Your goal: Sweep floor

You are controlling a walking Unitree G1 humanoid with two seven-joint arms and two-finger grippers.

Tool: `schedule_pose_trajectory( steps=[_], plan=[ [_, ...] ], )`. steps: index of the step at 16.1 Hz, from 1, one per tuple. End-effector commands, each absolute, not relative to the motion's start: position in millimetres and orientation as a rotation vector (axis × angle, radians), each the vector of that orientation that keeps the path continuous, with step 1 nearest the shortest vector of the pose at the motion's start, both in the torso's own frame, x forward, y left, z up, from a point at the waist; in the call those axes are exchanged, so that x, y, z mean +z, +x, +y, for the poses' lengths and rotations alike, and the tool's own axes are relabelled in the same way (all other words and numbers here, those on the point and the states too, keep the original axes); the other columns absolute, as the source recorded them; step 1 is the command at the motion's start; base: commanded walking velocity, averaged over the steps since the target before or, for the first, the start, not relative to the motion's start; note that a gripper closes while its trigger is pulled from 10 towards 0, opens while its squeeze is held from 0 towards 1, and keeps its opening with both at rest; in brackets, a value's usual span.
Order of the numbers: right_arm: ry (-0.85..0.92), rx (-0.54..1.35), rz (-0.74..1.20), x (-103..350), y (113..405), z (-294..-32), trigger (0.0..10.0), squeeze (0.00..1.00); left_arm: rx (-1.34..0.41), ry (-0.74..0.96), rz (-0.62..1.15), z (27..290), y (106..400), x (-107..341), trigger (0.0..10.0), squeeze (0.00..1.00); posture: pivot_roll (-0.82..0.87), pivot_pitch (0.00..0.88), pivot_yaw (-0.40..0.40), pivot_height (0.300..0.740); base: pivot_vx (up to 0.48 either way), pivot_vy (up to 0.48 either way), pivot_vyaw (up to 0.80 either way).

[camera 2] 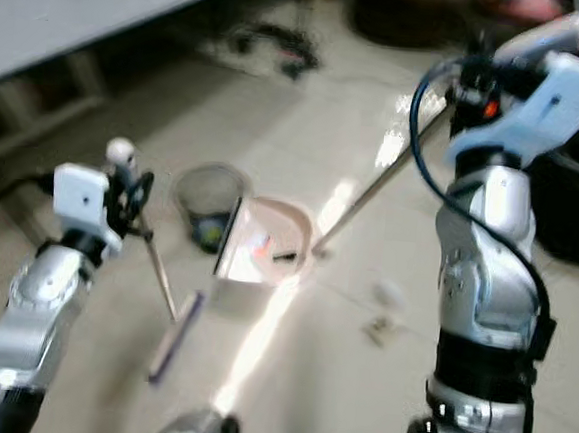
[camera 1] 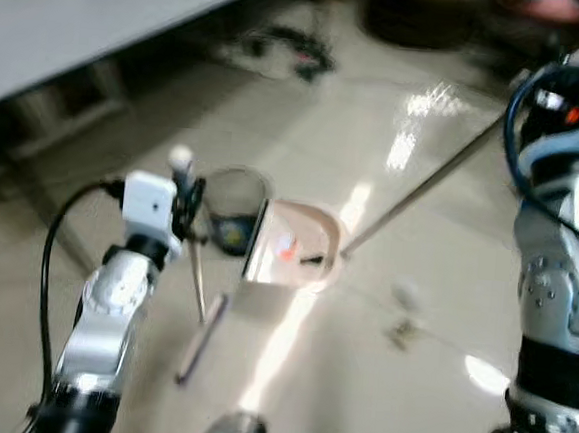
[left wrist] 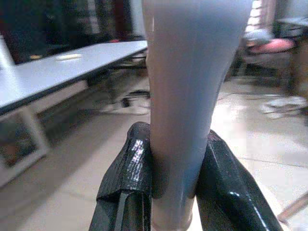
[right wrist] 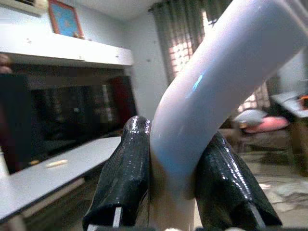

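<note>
My left gripper (left wrist: pixel 175 180) is clamped on a pale grey handle (left wrist: pixel 190 96); my right gripper (right wrist: pixel 175 178) pinches a glossy white curved handle (right wrist: pixel 216 82); my head views add a pinkish plastic dustpan (camera 1: pixel 302 243) on the cream tiled floor (camera 1: pixel 358 362), with a thin metal pole (camera 1: pixel 422 187) slanting down to it.

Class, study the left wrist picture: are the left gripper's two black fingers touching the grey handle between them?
Touching. The left wrist view shows the black fingers pressed against both sides of the grey handle, with no gap on either side.
</note>
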State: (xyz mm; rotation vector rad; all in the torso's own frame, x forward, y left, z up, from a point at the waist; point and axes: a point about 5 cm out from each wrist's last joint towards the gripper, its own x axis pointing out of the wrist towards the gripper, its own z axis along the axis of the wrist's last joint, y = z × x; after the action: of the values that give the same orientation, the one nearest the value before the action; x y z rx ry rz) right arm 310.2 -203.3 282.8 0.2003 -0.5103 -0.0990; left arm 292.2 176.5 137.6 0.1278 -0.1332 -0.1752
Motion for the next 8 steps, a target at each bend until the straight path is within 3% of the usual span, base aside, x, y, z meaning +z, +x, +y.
schedule_pose_trajectory(
  steps=[1, 3, 8],
  plan=[
    [0.220, -0.136, -0.564, 296, 306, -213, 10.0, 0.00, -0.196, 0.122, -0.160, 168, 294, 144, 10.0, 0.00, -0.02, 0.032, 0.042, 0.740, 0.000, 0.000, 0.80],
    [0.245, -0.153, -0.584, 299, 306, -217, 10.0, 0.00, -0.205, 0.116, -0.156, 163, 295, 143, 10.0, 0.00, -0.03, 0.037, 0.052, 0.740, 0.122, 0.000, 0.00],
    [0.241, -0.146, -0.590, 302, 306, -212, 10.0, 0.00, -0.212, 0.075, -0.140, 157, 298, 137, 10.0, 0.00, -0.07, 0.032, 0.039, 0.740, 0.299, 0.000, 0.00]
  ],
)
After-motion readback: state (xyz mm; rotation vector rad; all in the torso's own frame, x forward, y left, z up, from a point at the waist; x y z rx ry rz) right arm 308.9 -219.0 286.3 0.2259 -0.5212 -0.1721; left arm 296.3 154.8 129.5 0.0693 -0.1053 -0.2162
